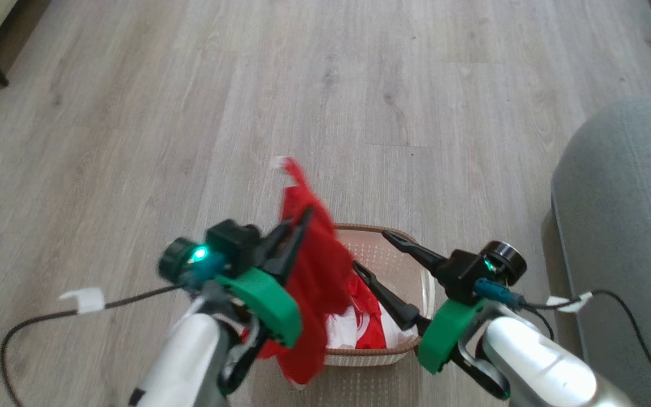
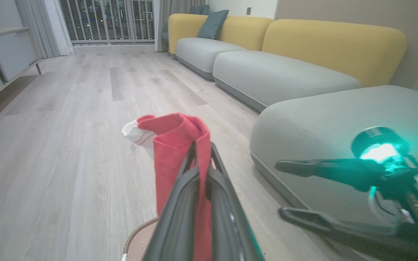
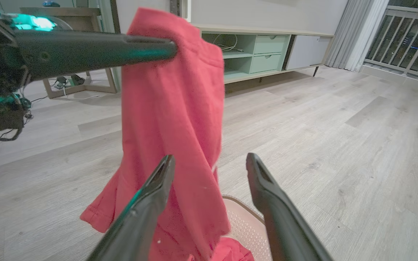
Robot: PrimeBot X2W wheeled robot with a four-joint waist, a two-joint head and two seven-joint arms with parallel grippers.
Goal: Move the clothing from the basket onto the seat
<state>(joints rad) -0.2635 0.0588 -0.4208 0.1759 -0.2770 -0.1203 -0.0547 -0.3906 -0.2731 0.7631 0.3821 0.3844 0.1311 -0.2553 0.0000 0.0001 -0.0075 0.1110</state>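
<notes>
My left gripper is shut on a piece of the red clothing, which hangs from it above the left side of the basket. More red and white clothing lies inside the basket. In the left wrist view the red fabric folds over the closed left gripper, white trim at its end. My right gripper stands open over the basket with nothing between its fingers. In the right wrist view the open right gripper faces the hanging garment. The grey seat is at the right.
The basket sits on a pale wood floor. A grey and yellow sofa runs beyond the seat. A low sideboard stands along the wall. A dark cable trails on the floor at the left.
</notes>
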